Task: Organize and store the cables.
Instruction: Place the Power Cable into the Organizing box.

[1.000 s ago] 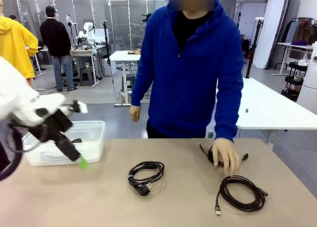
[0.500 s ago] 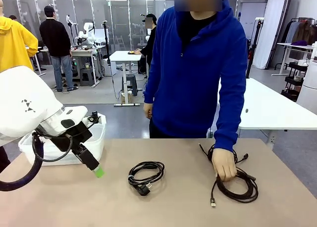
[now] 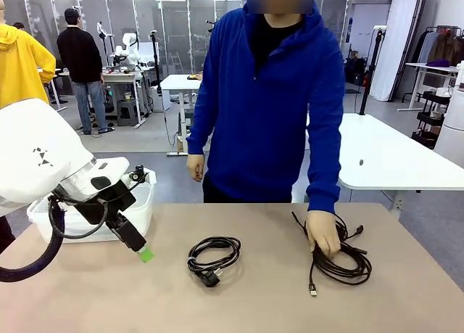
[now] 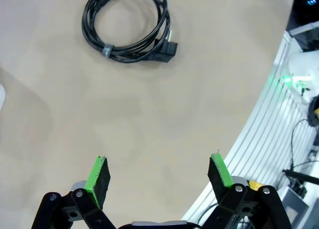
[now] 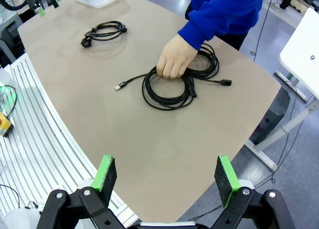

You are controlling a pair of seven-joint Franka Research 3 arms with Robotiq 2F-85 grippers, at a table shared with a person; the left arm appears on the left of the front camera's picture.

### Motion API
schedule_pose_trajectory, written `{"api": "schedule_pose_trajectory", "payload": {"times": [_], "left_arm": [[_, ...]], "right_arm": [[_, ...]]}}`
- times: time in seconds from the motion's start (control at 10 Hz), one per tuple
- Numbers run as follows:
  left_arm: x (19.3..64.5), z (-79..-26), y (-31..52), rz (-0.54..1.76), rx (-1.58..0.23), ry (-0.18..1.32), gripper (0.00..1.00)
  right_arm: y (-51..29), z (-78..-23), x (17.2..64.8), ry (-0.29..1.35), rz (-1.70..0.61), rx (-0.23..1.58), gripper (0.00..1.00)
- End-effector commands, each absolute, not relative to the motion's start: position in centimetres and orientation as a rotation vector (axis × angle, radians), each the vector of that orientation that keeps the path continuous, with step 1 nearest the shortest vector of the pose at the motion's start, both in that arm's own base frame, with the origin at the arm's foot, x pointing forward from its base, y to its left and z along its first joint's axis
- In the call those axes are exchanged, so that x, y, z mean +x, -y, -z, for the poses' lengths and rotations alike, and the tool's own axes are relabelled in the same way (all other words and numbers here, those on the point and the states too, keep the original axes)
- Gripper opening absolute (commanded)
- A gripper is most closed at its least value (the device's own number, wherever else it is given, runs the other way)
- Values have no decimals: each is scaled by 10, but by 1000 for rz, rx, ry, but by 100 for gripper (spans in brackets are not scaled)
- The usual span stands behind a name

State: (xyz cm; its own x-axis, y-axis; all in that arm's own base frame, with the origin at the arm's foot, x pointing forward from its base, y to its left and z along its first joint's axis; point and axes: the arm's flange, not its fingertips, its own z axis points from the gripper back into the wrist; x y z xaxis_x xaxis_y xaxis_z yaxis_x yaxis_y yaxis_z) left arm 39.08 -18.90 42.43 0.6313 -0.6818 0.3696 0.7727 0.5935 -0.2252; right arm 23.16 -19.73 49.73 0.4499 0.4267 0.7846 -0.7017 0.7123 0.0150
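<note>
Partly hidden, clear bin (image 3: 145, 202) behind left arm (image 3: 36, 159), hand (image 3: 322, 231) covering cables (image 3: 349, 266)

A matte tan tabletop (image 3: 254, 304) spans the foreground; a white rectangular table (image 3: 391, 162) stands behind it, and a yellow hooded jacket (image 3: 22, 64) shows far left.

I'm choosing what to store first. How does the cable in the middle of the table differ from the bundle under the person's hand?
The middle cable lies alone and untouched; the bundle is under the person's hand. The middle cable is one tied coil with a chunky plug; the bundle is overlapping loops with a thin connector trailing out. Both are black, on the table.
</note>
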Motion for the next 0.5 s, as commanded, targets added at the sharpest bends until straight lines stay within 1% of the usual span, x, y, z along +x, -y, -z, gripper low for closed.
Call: {"api": "schedule_pose_trajectory", "payload": {"times": [0.0,0.2,0.3,0.4], "left_arm": [[403,-418,220,691,-343,168,100],[419,-418,250,544,-311,83,100],[427,-419,261,482,-299,71,100],[430,-418,270,481,-276,82,100]], "right_arm": [[199,-498,230,857,-731,367,100],[199,-498,230,857,-731,367,100],[199,-498,230,857,-731,367,100],[199,-498,230,857,-731,367,100]]}}
